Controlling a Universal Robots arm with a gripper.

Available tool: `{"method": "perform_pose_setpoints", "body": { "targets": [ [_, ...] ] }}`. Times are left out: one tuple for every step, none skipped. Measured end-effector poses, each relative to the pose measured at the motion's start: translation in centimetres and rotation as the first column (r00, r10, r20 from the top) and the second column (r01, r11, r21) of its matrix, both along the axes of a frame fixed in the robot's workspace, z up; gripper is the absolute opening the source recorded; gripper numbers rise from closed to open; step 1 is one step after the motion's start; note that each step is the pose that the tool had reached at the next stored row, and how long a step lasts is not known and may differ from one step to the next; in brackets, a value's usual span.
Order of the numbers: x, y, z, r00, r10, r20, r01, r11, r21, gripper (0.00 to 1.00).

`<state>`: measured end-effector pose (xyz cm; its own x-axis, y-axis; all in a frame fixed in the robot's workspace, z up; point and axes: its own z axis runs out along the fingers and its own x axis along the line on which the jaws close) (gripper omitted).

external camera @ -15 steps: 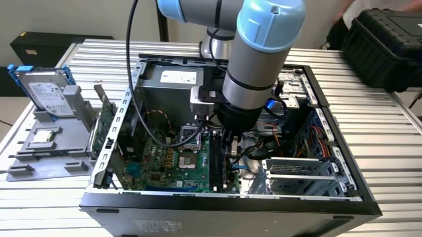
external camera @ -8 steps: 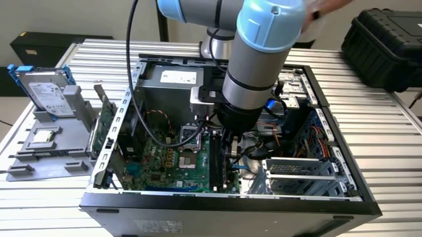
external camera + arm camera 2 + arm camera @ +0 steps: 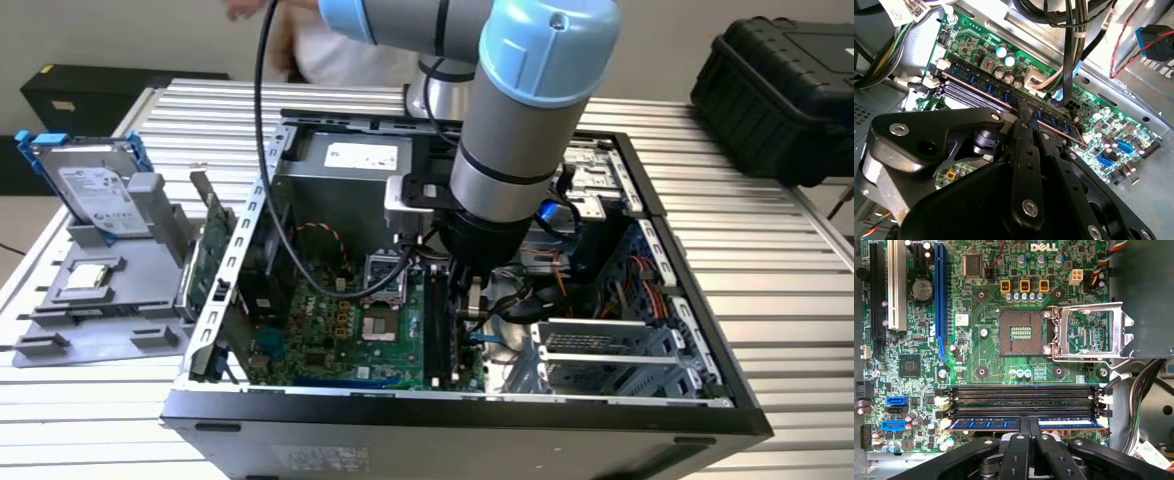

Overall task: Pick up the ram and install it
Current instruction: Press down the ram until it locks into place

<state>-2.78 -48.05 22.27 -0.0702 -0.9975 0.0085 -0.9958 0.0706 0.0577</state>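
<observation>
The ram [image 3: 985, 423] is a thin dark blue stick standing on edge in the memory slot nearest the motherboard's [image 3: 974, 360] edge. In the second wrist view the ram [image 3: 979, 85] runs along that slot with its copper-coloured upper edge towards the gripper. My gripper [image 3: 1029, 422] reaches down into the open computer case [image 3: 674, 290] and is shut on the ram at its middle, one black finger on each side. The same gripper [image 3: 1026, 112] and ram show in both wrist views. In the exterior view the gripper [image 3: 467, 300] hangs over the slots.
Empty black memory slots [image 3: 1024, 394] lie beside the ram. The CPU socket [image 3: 1021, 332] stands open with its metal frame raised. Cable bundles [image 3: 1074, 45] hang close by. Outside the case, a grey fixture [image 3: 94, 300] holds a hard drive [image 3: 100, 185] and a green card [image 3: 211, 250].
</observation>
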Motion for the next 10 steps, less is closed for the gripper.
{"method": "perform_pose_setpoints", "body": {
  "targets": [
    [-0.05,0.0,0.45,1.0,0.0,-0.0004,0.0,1.0,-0.0005,0.0],
    [-0.08,-0.01,0.97,1.0,0.0,-0.001,0.0,1.0,-0.002,0.0],
    [-0.1,-0.01,1.43,1.0,0.0,-0.0009,0.0,1.0,-0.0018,0.0],
    [-0.17,-0.01,1.88,1.0,0.0,-0.001,0.0,1.0,-0.002,0.0],
    [-0.21,-0.01,2.32,1.0,0.0,-0.001,0.0,1.0,-0.002,0.0],
    [-0.24,-0.02,2.77,1.0,0.0,-0.0011,0.0,1.0,-0.0022,0.0],
    [-0.27,-0.01,3.23,1.0,0.0,-0.001,0.0,1.0,-0.002,0.0],
    [-0.3,-0.02,3.72,1.0,0.0,-0.0011,0.0,1.0,-0.0023,0.0],
    [-0.32,-0.02,4.16,1.0,0.0,-0.001,0.0,1.0,-0.002,0.0],
    [-0.33,-0.01,4.62,1.0,0.0,-0.0011,0.0,1.0,-0.0022,0.0]
  ]
}}
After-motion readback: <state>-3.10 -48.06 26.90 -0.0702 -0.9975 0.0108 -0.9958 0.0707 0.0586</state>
